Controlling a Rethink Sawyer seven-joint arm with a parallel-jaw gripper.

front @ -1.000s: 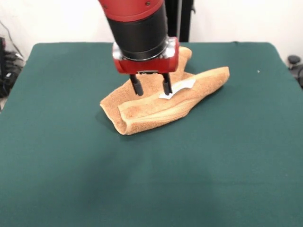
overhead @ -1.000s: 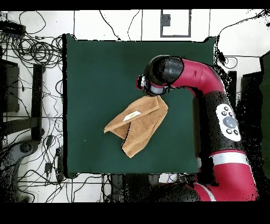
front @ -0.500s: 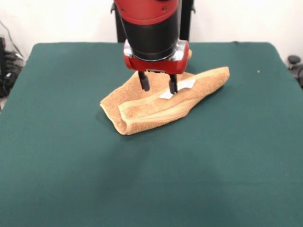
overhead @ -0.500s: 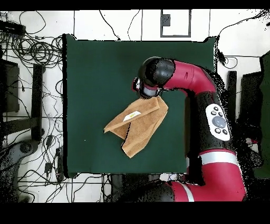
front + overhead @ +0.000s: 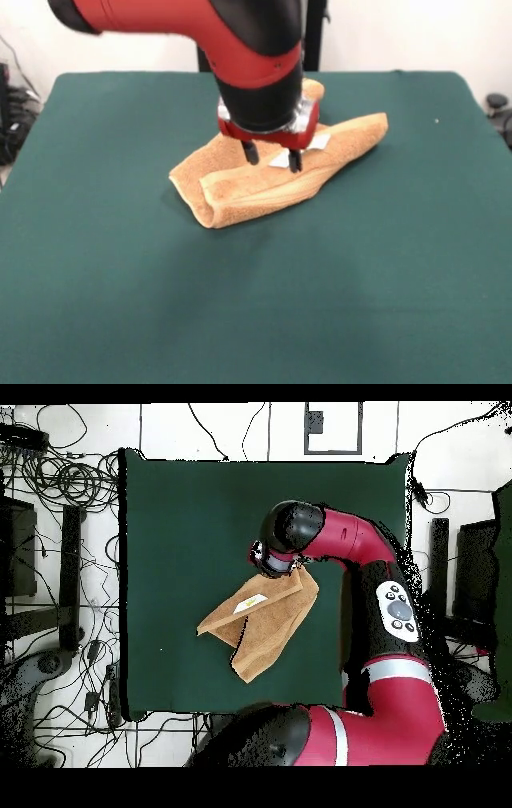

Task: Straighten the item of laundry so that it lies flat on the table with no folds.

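Observation:
The item of laundry (image 5: 240,188) is an orange-tan towel, folded over on itself, lying near the middle of the green table (image 5: 320,304). A white label (image 5: 318,142) shows on its top layer. In the overhead view the towel (image 5: 258,619) runs diagonally, with the label (image 5: 252,602) near its left part. My gripper (image 5: 273,158) hangs open just above the towel beside the label, with its two black fingers apart and nothing between them. From overhead the arm's wrist covers the gripper (image 5: 272,564) at the towel's upper right corner.
Green felt stretches wide on all sides of the towel. Cables and equipment (image 5: 60,504) lie on the floor beyond the table's left edge in the overhead view. The red arm (image 5: 380,574) crosses the table's right side.
The arm has swung and tilted, and the gripper has moved slightly right and lower toward the label. Its fingers stay apart. The towel has not moved.

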